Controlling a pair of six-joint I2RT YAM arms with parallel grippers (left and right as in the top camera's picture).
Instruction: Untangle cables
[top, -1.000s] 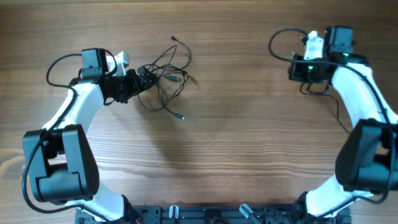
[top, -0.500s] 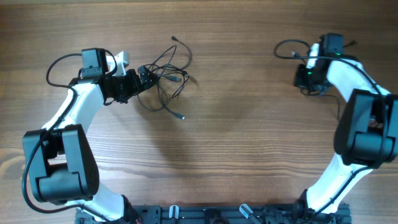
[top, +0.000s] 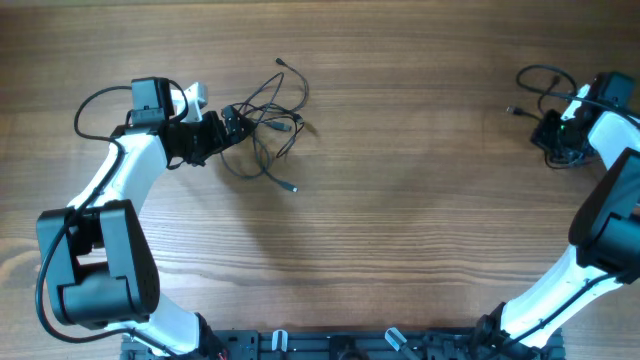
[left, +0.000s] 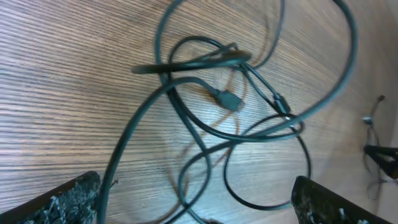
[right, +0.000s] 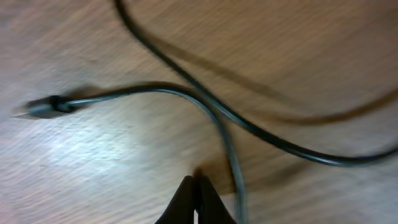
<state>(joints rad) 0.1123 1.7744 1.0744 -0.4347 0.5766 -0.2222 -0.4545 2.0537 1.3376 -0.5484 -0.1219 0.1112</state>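
Roughly, the job looks partly done. Most of the cables (top: 265, 125) lie as one knot at about ten o'clock on the tabletop (top: 400, 230), well left of centre. In the left wrist view their thin black loops cross over and under one another, with a small grey plug (left: 227, 98) lying in the middle of the crossings. A second loose end points toward five o'clock from the knot.

One single cord (right: 155, 90) lies apart from the rest, far over at two o'clock near the tabletop's right edge. It loops back and crosses over itself, and its plug end (right: 40, 107) lies flat on the wood. That cord I would count as freed. The knot is what is left: at least a few strands to be drawn out one by one.

The left hand (top: 238, 128) sits at the nine o'clock side of the knot with its fingers spread wide, straddling some of the loops and clamped on nothing.

The right hand (right: 196, 190) hangs over the single cord with its fingertips pressed together. The cord runs just beside them at their three o'clock side, and I cannot tell whether it is pinched lower down.

No box, tray or other container shows in any view, so nothing is held in one.
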